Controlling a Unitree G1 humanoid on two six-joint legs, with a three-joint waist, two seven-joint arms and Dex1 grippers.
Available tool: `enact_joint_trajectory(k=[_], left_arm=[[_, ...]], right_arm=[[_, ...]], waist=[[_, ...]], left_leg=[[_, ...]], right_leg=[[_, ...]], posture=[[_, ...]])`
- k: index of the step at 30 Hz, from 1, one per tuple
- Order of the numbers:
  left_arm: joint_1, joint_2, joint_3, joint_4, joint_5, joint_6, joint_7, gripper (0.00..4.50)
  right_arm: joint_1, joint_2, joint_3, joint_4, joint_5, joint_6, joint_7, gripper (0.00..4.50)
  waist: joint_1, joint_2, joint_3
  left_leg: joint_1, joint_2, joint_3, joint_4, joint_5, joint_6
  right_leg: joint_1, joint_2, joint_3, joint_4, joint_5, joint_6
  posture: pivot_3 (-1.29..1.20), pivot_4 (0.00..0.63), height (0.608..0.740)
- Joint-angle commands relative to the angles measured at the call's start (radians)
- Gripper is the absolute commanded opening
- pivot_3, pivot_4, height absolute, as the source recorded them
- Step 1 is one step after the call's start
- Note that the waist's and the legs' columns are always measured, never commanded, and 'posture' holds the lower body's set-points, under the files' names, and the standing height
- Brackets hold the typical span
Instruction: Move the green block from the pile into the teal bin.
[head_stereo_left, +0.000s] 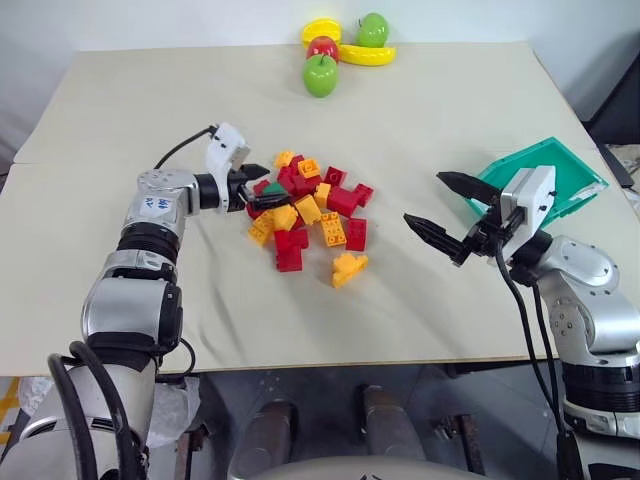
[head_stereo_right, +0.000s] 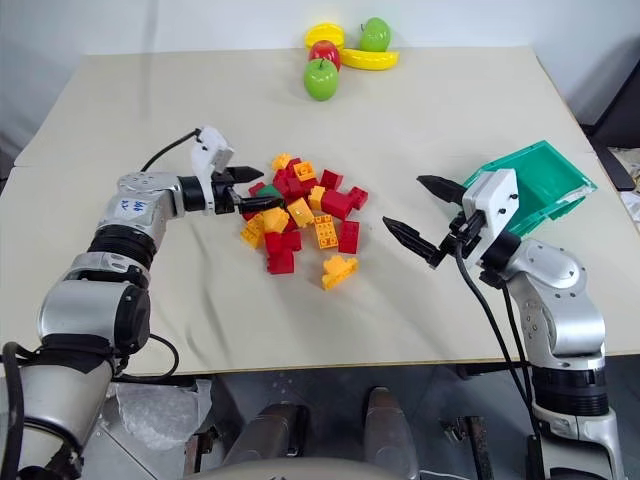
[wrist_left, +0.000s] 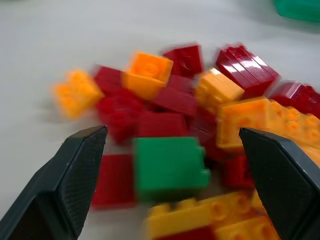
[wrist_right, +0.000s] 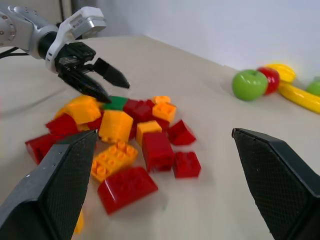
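Two open grippers show from the head view: the left gripper (head_stereo_left: 262, 186) sits at the pile's (head_stereo_left: 312, 214) nine-o'clock edge by the green block (head_stereo_left: 273, 188), the right gripper (head_stereo_left: 440, 208) waits empty before the teal bin (head_stereo_left: 572, 165) at three o'clock. From the left wrist, the block lies unheld between the spread fingers (wrist_left: 75, 172), and the reach is still under way; next, I judge, comes closing squarely on it without snagging red neighbours.

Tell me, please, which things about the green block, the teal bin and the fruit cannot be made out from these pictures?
- Green block: left wrist view is blurred by motion, so contact with the open left gripper is unclear; in the head views the left gripper's fingers cover most of it.
- Teal bin: the right gripper and its wrist hide the near part; its contents cannot be told.
- Fruit: right wrist view cuts off the banana at the edge.
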Motion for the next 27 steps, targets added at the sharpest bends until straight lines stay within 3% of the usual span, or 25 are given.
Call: enact_joint_trajectory(k=[1,7,11,14,21,27], left_arm=[[-0.054,0.001,-0.041,0.032,0.062,-0.017,0.003,4.49],[-0.114,-0.005,-0.098,0.091,0.159,-0.01,0.099,4.49],[-0.131,-0.005,-0.128,0.104,0.199,0.028,0.074,4.49],[-0.136,-0.002,-0.145,0.108,0.225,0.027,0.079,3.95],[-0.16,-0.005,-0.092,0.107,0.183,0.049,0.079,2.07],[-0.188,0.021,0.052,0.086,0.051,0.067,-0.024,2.07]], right_arm=[[0.015,-0.001,-0.043,-0.068,0.018,-0.008,-0.029,4.5],[0.039,0.005,-0.05,-0.088,0.017,-0.015,-0.059,4.5],[0.045,0.005,-0.049,-0.092,0.017,-0.019,-0.068,4.5],[0.037,0.005,-0.048,-0.083,0.013,-0.023,-0.074,4.5],[0.022,0.007,-0.042,-0.071,0.009,-0.029,-0.079,4.5],[0.039,-0.004,-0.064,-0.091,0.014,-0.024,-0.089,4.5]], waist=[[-0.002,0.0,0.0],[0.002,0.0,0.0],[0.006,0.0,0.0],[0.012,0.0,0.0],[0.013,0.0,0.0],[0.013,0.0,0.0]], left_leg=[[0.0,0.0,0.0,0.0,0.0,0.0],[0.0,0.0,0.0,0.005,0.0,0.0],[0.0,0.0,0.0,0.005,0.0,0.0],[0.0,-0.001,0.0,0.005,0.0,0.0],[0.0,0.0,0.0,0.005,0.0,0.0],[-0.001,0.0,0.0,0.005,0.0,0.0]], right_leg=[[0.0,0.0,0.0,0.0,0.0,0.0],[0.001,0.0,0.001,0.002,0.0,0.0],[0.001,0.0,0.001,0.003,0.0,0.001],[0.001,0.0,0.001,0.003,0.0,0.001],[0.001,0.0,0.001,0.003,0.0,0.001],[0.0,0.0,0.001,0.003,0.0,0.001]], posture=[[0.0,0.15,0.74],[0.0,0.15,0.74],[0.0,0.15,0.74],[0.0,0.15,0.74],[0.0,0.15,0.74],[0.0,0.15,0.74]])
